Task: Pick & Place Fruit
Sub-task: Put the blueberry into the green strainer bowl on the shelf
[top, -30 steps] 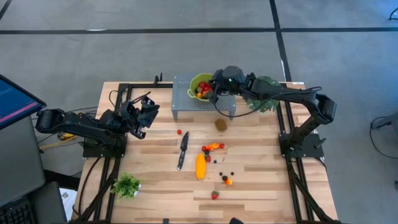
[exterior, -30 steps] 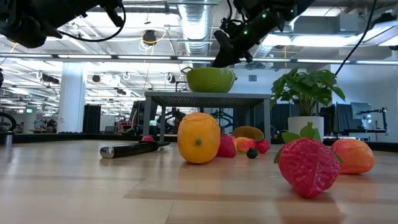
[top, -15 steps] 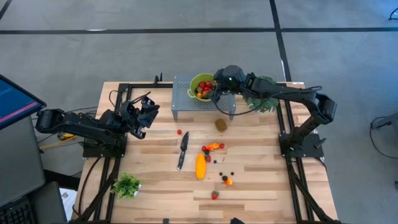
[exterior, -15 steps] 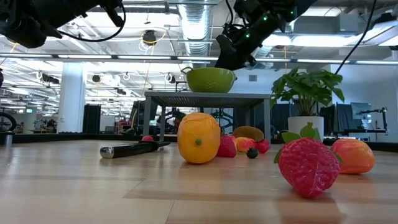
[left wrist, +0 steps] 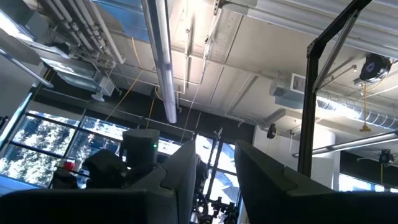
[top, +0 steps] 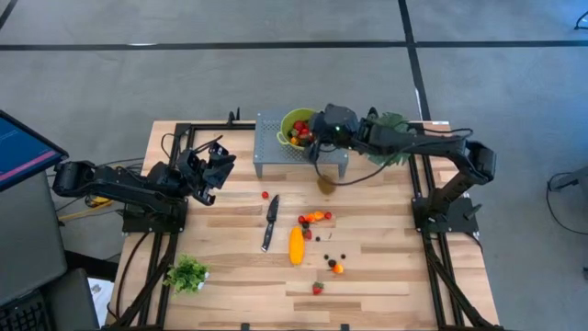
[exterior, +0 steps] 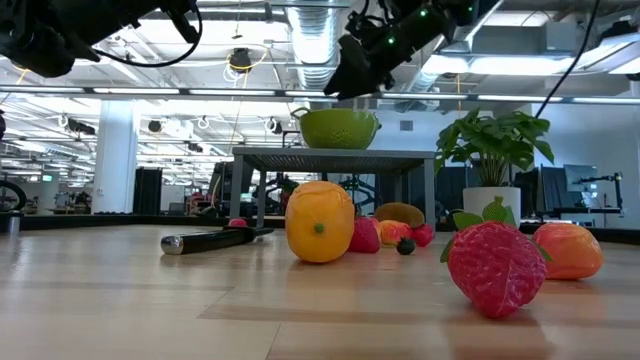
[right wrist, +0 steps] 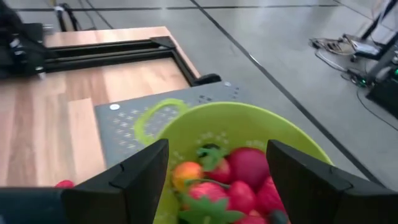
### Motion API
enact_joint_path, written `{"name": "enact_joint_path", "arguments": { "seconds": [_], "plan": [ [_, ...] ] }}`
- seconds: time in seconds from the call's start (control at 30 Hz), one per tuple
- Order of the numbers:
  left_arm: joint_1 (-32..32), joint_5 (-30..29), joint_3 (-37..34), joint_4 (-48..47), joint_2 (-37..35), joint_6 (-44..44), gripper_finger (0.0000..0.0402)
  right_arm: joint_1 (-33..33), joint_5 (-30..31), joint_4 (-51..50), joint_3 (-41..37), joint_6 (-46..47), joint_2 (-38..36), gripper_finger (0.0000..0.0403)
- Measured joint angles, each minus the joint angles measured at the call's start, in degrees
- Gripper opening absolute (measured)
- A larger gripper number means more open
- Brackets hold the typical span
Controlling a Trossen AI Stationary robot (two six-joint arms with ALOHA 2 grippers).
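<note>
The fingers (right wrist: 140,171) of the right gripper (top: 317,138) are standing apart with nothing between them, and they are hovering just over the green bowl (right wrist: 283,140), which is sitting on a grey perforated stand (top: 268,152) at the far side of the desk (top: 386,276). Directly under these fingers, inside the bowl, red strawberries (right wrist: 245,168) and an orange ball (right wrist: 186,173) are lying together. Just in front of the stand, a little nearer than the right gripper, a brown kiwi (top: 325,184) is resting on the desk. Farther from the fingers, near the middle of the desk, a cluster of small red and orange fruit (top: 314,218) is lying beside the long yellow-orange fruit (top: 296,245), with a few dark balls (top: 327,238), an orange piece (top: 337,268) and a strawberry (top: 317,289) spread towards the front edge. A black-handled knife (top: 270,222) is lying to the side of that cluster, with one small red ball (top: 265,195) just beyond it. The left gripper (top: 213,165) is waiting well apart over the desk's left side, its fingers (left wrist: 189,171) standing apart and holding nothing.
</note>
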Motion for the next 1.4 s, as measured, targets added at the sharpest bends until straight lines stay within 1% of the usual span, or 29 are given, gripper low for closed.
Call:
{"name": "enact_joint_path", "arguments": {
  "seconds": [0.43, 0.57, 0.77, 0.87, 0.93, 1.1, 1.23, 1.33, 1.4],
  "plan": [
    [0.00, -0.17, 0.00, 0.00, 0.02, 0.00, 0.0106, 7.23, 0.00, -0.45, 0.00, -2.81, -0.48, 0.0265],
    [0.01, -0.16, 0.00, 0.00, 0.00, 0.00, 0.0106, 9.86, 0.00, -3.54, 0.00, -2.07, -0.57, 0.0265],
    [0.01, -0.13, 0.00, 0.00, 0.01, 0.00, 0.0106, 14.24, 0.07, -17.35, -0.02, 6.20, -1.31, 0.0265],
    [0.02, -0.13, 0.00, 0.00, 0.00, 0.00, 0.0106, 17.03, 0.39, -20.79, -0.03, 10.29, -1.25, 0.0265],
    [0.00, -0.13, 0.00, -0.01, 0.02, 0.00, 0.0106, 19.21, 1.64, -21.38, -0.02, 12.61, -0.99, 0.0265],
    [0.00, -0.11, 0.00, 0.00, 0.02, 0.00, 0.0106, 25.58, 5.53, -20.86, -0.62, 14.75, -0.92, 0.0265],
    [0.02, 0.06, -0.02, 0.00, 0.02, 0.01, 0.0106, 30.16, 8.86, -19.83, -3.18, 18.46, -0.92, 0.0265],
    [0.01, 0.08, -0.01, 0.00, 0.01, 0.00, 0.0106, 33.26, 12.51, -18.54, -6.22, 23.93, -0.92, 0.0265],
    [0.02, 0.07, 0.00, -0.02, 0.00, 0.00, 0.0106, 35.18, 13.69, -17.42, -8.78, 26.81, -0.92, 0.0265]
  ]
}}
